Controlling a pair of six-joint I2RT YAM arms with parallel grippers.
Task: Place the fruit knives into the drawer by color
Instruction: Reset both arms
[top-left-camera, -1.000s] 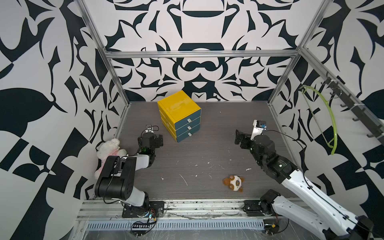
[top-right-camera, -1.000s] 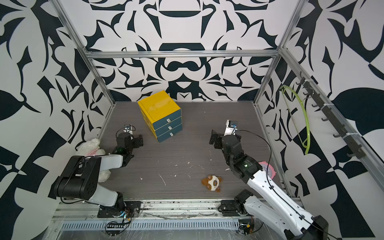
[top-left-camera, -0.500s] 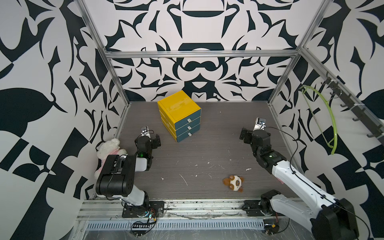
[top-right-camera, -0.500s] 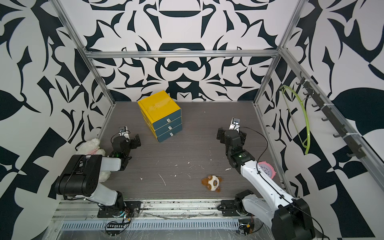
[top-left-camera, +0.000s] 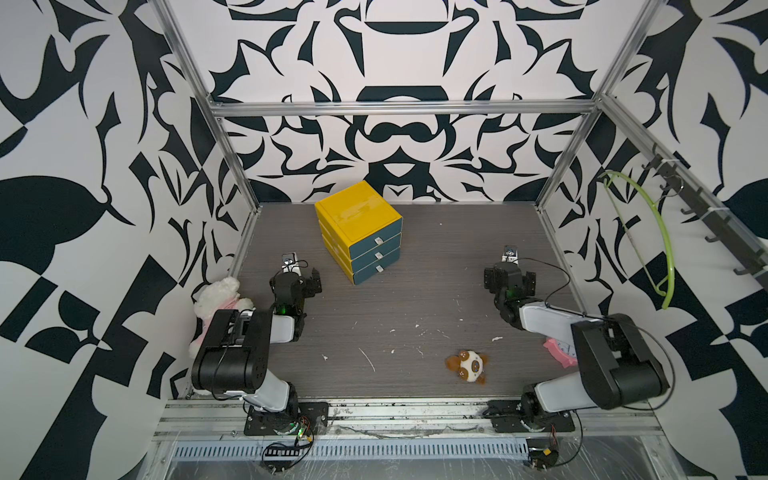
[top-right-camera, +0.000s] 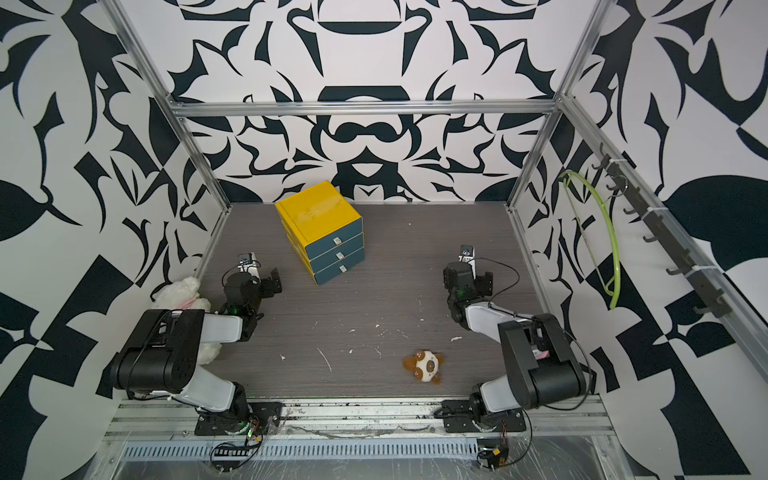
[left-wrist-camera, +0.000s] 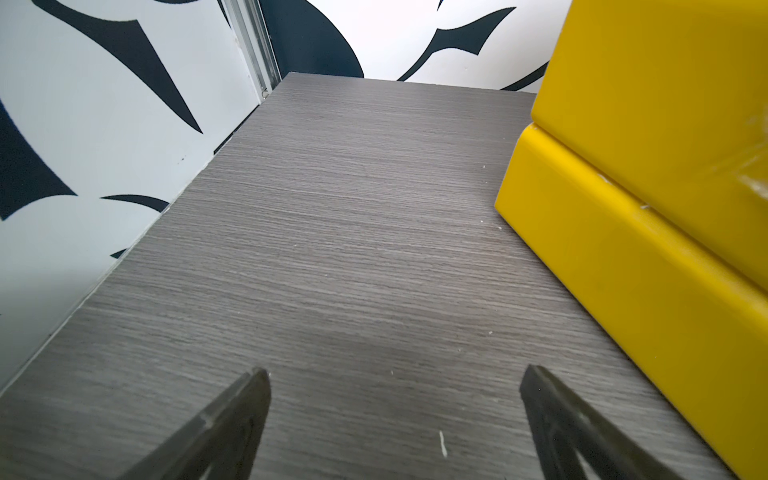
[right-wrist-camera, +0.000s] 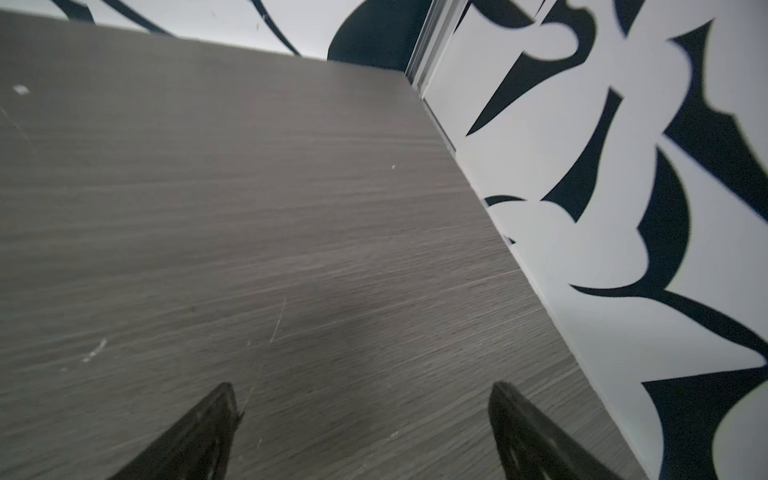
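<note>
Standing shut at rear of worktop (top-left-camera: 415, 299), the drawer (top-left-camera: 359, 216), rigid, likely light, wants gripping by a pull tab (top-left-camera: 378, 240); fruit knives unseen; left pincer (left-wrist-camera: 395, 374) and right pincer (right-wrist-camera: 362, 388) gape empty.

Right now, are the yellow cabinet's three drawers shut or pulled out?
Shut. In both top views the three teal drawers sit flush in the yellow cabinet, pull tabs stacked in line.

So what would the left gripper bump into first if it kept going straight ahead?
Probably nothing soon. The left gripper, fingers open, faces bare table running to the back wall. The yellow drawer cabinet stands off to one side, likely just missed, though depth is hard to judge.
</note>
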